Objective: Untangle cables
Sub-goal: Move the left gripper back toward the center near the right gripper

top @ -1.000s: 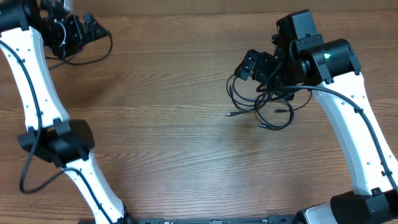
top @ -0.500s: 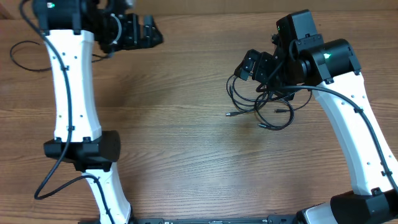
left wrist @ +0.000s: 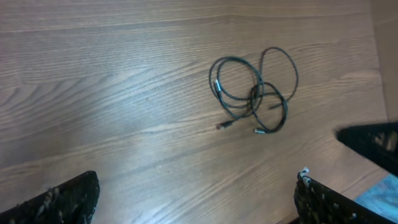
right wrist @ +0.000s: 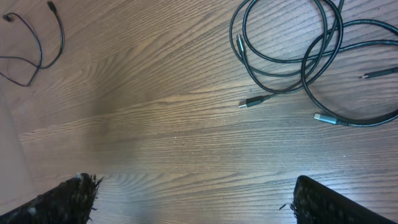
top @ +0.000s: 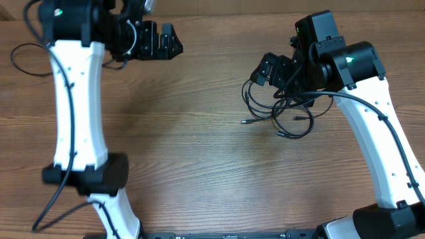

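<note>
No text, label, brand, number or sign can be read in any of the three views.
</note>
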`<state>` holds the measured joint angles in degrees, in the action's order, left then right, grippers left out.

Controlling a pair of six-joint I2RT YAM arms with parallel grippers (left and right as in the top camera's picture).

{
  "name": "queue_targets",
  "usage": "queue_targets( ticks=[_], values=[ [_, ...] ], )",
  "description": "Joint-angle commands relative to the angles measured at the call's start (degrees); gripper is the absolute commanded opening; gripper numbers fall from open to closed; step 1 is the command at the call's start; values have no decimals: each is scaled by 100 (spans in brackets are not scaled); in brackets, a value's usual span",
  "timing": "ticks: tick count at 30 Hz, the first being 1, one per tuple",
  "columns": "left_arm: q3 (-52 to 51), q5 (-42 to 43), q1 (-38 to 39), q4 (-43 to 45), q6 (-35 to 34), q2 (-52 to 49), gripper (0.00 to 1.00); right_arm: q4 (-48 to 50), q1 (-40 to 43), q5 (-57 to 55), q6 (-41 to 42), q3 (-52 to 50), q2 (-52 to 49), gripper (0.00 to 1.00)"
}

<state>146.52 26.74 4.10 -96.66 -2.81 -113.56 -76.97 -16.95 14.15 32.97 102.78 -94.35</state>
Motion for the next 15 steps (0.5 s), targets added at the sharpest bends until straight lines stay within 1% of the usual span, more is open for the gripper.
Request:
queue_targets(
  ticks=[1,4,8,15],
  values=[
    [-435,-31,9,-15,-17,734,99,37,9,-83,-7,-9,76,100],
    [-975,-15,61,-15,-17,1040,100,37,9,-83,-7,-9,76,100],
    [-1493,9,243,-15,-17,1158,100,37,11,-83,-7,-9,76,100],
    [-1989,0,944,-13,-17,1158,99,37,9,-83,-7,-9,76,100]
  ],
)
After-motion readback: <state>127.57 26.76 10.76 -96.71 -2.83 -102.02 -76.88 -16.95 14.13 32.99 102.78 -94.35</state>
